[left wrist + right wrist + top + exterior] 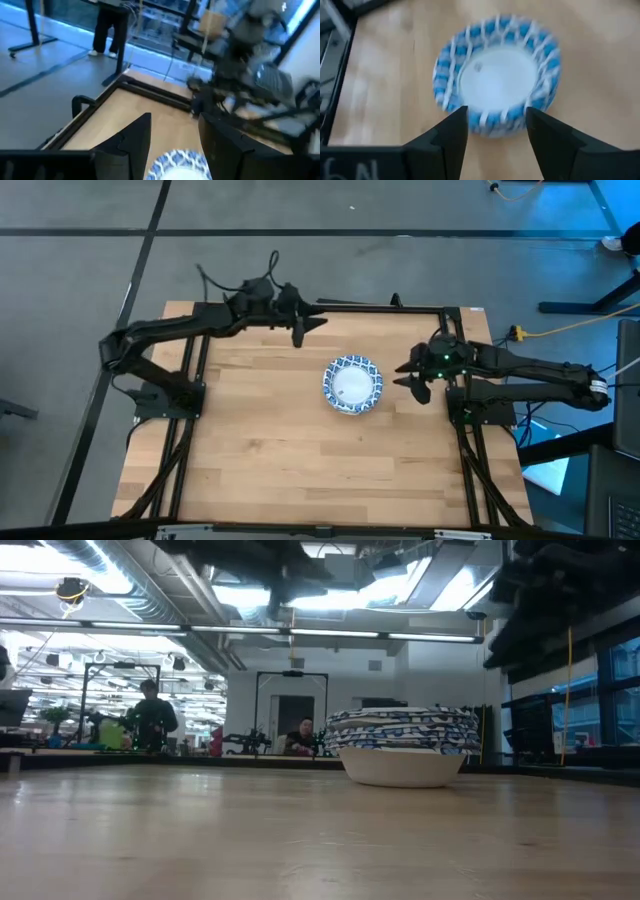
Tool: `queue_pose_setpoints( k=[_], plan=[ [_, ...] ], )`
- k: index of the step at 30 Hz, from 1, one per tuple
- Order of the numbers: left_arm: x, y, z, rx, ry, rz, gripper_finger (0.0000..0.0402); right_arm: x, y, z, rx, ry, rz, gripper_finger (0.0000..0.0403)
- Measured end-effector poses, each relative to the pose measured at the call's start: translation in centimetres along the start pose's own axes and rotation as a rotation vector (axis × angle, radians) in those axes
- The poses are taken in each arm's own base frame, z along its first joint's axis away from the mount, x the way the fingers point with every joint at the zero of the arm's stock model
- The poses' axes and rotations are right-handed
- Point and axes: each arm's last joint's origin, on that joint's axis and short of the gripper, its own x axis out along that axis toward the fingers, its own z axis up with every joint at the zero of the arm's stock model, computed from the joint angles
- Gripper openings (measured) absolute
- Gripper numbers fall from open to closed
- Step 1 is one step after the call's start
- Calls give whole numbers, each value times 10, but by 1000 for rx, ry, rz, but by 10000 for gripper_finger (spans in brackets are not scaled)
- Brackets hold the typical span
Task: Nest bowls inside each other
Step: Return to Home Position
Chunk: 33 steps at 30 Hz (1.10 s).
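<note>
Several blue-and-white rimmed bowls sit nested in one stack (pixel 352 385) near the table's middle, the bottom bowl's white base on the wood (pixel 403 766). The stack also shows in the right wrist view (pixel 497 75) and at the lower edge of the left wrist view (pixel 178 166). My right gripper (pixel 412 381) is open, raised off the table just right of the stack; its fingers (pixel 494 131) point at it without touching. My left gripper (pixel 300 332) is open, raised near the table's far edge, left of the stack; its fingers (pixel 172 145) touch nothing.
Black frame rails (pixel 385 308) run along the table's far edge and down both sides. Bare wood (pixel 300 460) spreads across the near half of the table. People and desks show in the room beyond, in the low view.
</note>
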Motion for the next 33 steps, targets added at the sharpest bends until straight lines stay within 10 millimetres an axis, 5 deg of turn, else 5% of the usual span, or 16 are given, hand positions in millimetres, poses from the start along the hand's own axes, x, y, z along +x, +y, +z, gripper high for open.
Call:
queue_pose_setpoints(
  k=[7,20,33],
  plan=[
    [-29,-26,-1,113,56,69,160,-20,1,6,-40,-189,-87,198],
    [-98,-25,-70,59,-107,150,160,-57,5,6,-142,-448,-164,198],
    [-142,-15,-118,62,-170,302,160,-31,-8,-24,-122,-561,-161,198]
  ],
)
